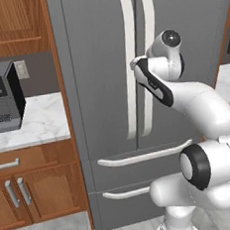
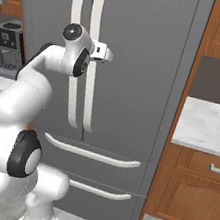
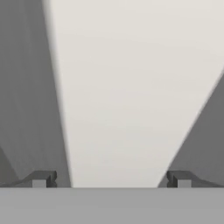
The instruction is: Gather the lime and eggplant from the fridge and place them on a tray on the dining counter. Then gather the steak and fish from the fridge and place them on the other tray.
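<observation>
The fridge [image 1: 104, 88] stands shut between wooden cabinets, its long white door handles [image 2: 90, 58] side by side. The gripper [image 3: 111, 179], jaws spread wide, straddles one handle (seen close in the hand view), with a coffee machine [image 1: 0, 95] apart on the counter to the left.

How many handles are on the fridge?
4: two long upright ones, left door handle and right door handle, side by side at the door seam; upper drawer handle and lower drawer handle below.

Even, shadowless rendered light; hand view softly blurred.
</observation>
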